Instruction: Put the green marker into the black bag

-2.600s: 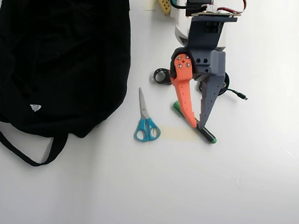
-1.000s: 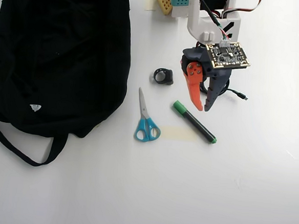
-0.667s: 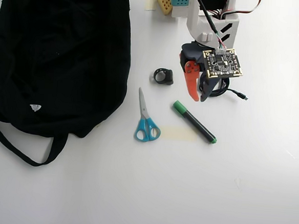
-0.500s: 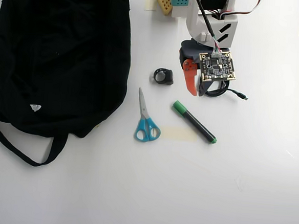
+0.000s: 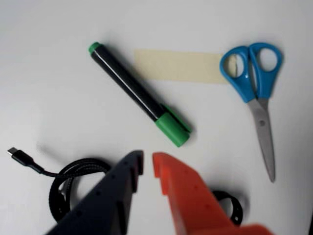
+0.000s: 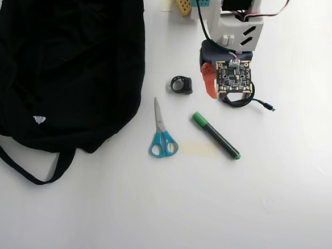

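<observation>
One green marker [image 5: 139,94] is seen lying free on the table at twelve o'clock of the gripper [image 5: 147,164], whose jaws are barely parted and empty. A grasp could be missed unless they are spread wider; the round barrel may roll. One black bag [image 6: 62,60], one pair of scissors [image 5: 257,93] are counted.

My gripper [image 5: 147,164] has one matt dark plastic finger and one smooth orange plastic finger. At my twelve o'clock in the wrist view, the green marker [image 5: 139,94] shows a glossy black barrel and a smooth green plastic cap. At two o'clock, the scissors [image 5: 256,96] pair blue plastic handles with dull metal blades. The cable [image 5: 58,182] looks braided. Overhead, the black bag [image 6: 68,60] is soft matt cloth on the smooth white table [image 6: 205,218].
</observation>
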